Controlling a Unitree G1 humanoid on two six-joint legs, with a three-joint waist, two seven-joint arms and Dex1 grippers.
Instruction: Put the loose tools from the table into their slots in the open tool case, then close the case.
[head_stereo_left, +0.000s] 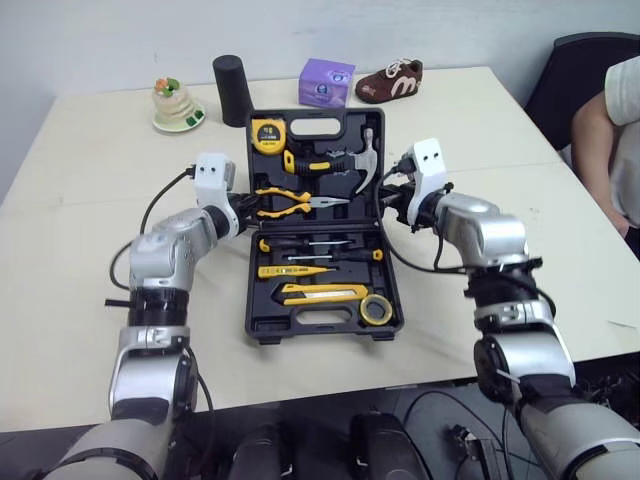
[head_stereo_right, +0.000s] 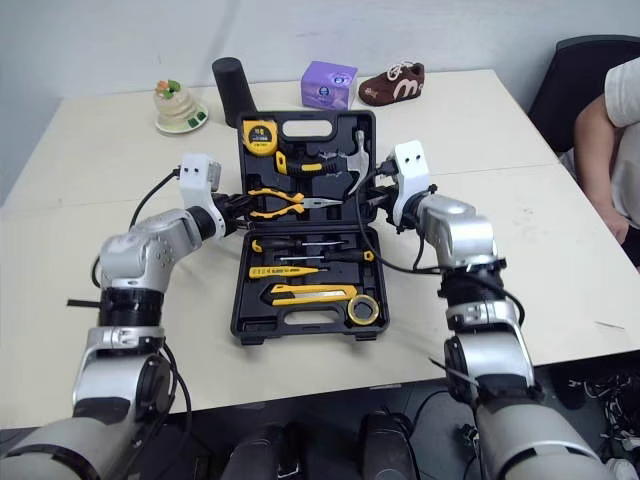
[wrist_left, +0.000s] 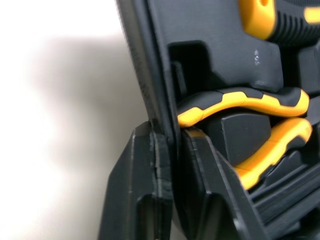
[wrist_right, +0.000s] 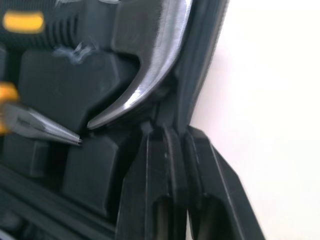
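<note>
Fingers (wrist_left: 145, 180) of our L gripper (wrist_left: 168, 131) are pinching narrow on the L wall of the open tool case (head_stereo_left: 320, 328), by the pliers (head_stereo_left: 290, 201). Our R gripper (wrist_right: 176, 131) is clamping its R wall likewise, beside the hammer (head_stereo_left: 366, 165). We're seeing the case mid table (head_stereo_left: 100, 180), its lid tilted partway up, w/ tools sitting in slots.

Pale beige table (head_stereo_left: 90, 190) stood before a plain light wall (head_stereo_left: 100, 40); black chair (head_stereo_left: 575, 65) at its right corner.

A white mark like the letter M stands on the brown shoe (head_stereo_left: 390, 82); the tape measure (head_stereo_left: 268, 134) label is too small to read.
</note>
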